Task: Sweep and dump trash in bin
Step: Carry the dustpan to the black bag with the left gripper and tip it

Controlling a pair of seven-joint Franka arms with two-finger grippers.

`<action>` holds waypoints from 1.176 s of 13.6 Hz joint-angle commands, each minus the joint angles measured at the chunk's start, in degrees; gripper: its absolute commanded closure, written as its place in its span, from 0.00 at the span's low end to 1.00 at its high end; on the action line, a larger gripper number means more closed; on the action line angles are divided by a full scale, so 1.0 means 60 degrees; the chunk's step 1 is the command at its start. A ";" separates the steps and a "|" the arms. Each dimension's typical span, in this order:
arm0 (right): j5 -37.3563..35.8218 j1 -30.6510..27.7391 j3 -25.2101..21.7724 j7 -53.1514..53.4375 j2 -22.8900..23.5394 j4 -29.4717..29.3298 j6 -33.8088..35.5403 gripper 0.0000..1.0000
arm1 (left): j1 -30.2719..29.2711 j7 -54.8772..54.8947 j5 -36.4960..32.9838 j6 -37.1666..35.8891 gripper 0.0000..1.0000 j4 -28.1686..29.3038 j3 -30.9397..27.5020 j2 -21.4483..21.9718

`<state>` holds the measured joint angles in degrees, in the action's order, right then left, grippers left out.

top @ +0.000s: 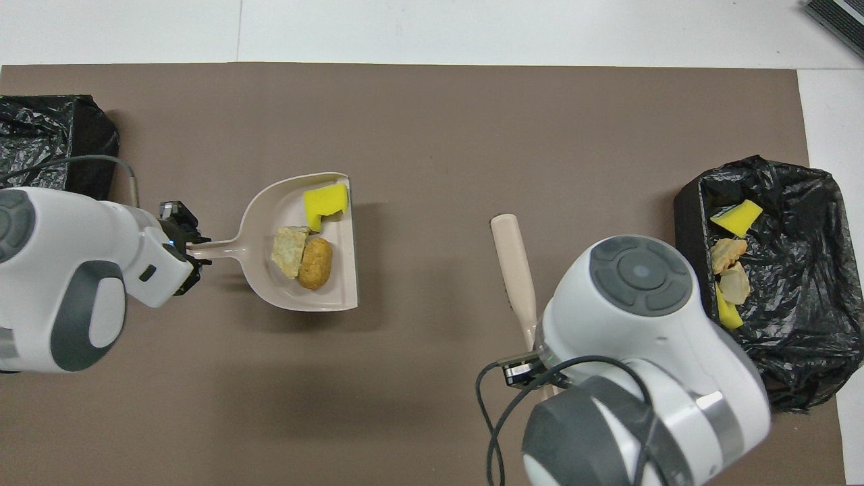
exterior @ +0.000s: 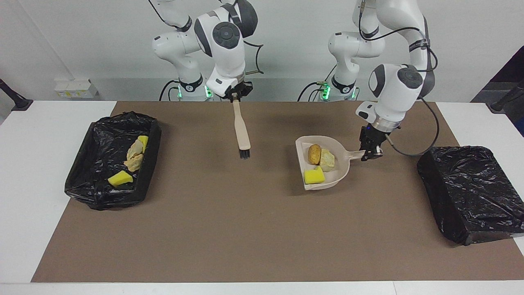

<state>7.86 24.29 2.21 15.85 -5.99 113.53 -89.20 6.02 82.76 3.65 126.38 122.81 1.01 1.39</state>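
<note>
The left claw (exterior: 370, 155) is clamped on the handle of the beige dustpan (exterior: 338, 172), holding it lifted over the brown mat (exterior: 245, 229) toward the left arm's end of the desk (exterior: 37, 172). In the pan sit three pieces of trash: a yellow sponge piece (exterior: 314, 176), a pale lump (exterior: 327, 159) and a tan-orange bread-like lump (exterior: 314, 153). The covered black bin (exterior: 470, 192) lies at the mat's edge on that end, with open mat between it and the pan.

The right claw (exterior: 235, 97) is closed on the handle end of the brush (exterior: 242, 135), which hangs bristles down over the mat's middle, well apart from the dustpan. The open black bin (exterior: 94, 164) at the right arm's end, on the mat's edge, holds more trash (exterior: 133, 157). The mat's central stretch, away from the robots, lies bare.
</note>
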 commanded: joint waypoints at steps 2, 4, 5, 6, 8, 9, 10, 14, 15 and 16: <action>-0.0051 -0.1073 0.0144 -0.1305 -0.0071 0.0119 0.0569 1.00 | -0.1395 0.0677 0.0823 -0.1287 1.00 -0.1086 0.0051 0.0032; 0.0183 -0.1047 0.0159 -0.1323 -0.0334 0.0500 0.0540 1.00 | -0.2317 0.1393 0.1469 -0.1798 1.00 -0.1656 0.0051 -0.0055; 0.0547 -0.0974 0.0159 -0.1221 -0.0364 0.0545 0.0526 1.00 | -0.2698 0.1672 0.1661 -0.2077 1.00 -0.2022 0.0051 -0.0201; 0.0884 -0.0929 0.0173 -0.0944 -0.0364 0.0546 0.0482 1.00 | -0.3180 0.1907 0.1677 -0.2399 1.00 -0.2490 0.0051 -0.0405; 0.1253 -0.0420 0.0202 -0.0184 -0.0204 0.0575 0.0191 1.00 | -0.4030 0.2361 0.1794 -0.3145 1.00 -0.3704 0.0051 -0.1048; 0.1370 -0.0039 0.0202 0.0270 -0.0145 0.0792 -0.0362 1.00 | -0.4412 0.2523 0.1824 -0.3424 1.00 -0.4319 0.0065 -0.1400; 0.1705 0.0240 0.0202 0.0564 -0.0101 0.0983 -0.0818 1.00 | -0.4793 0.2815 0.1824 -0.3558 1.00 -0.4891 0.0080 -0.1693; 0.2294 0.1528 0.0217 0.1532 0.0337 0.1088 -0.1611 1.00 | -0.5805 0.3928 0.1692 -0.3939 1.00 -0.7220 0.0109 -0.3055; 0.2309 0.1953 0.0217 0.1780 0.0571 0.1088 -0.1874 1.00 | -0.6025 0.4337 0.1431 -0.3983 1.00 -0.7980 0.0124 -0.3552; 0.2439 0.2174 0.0217 0.2174 0.0718 0.1102 -0.2181 1.00 | -0.6158 0.4790 0.1196 -0.3969 1.00 -0.8655 0.0124 -0.4021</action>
<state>20.60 34.85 3.54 25.62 -3.73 120.01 -99.21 -28.50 107.23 12.35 105.65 82.28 0.76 -15.51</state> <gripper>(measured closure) 0.736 0.670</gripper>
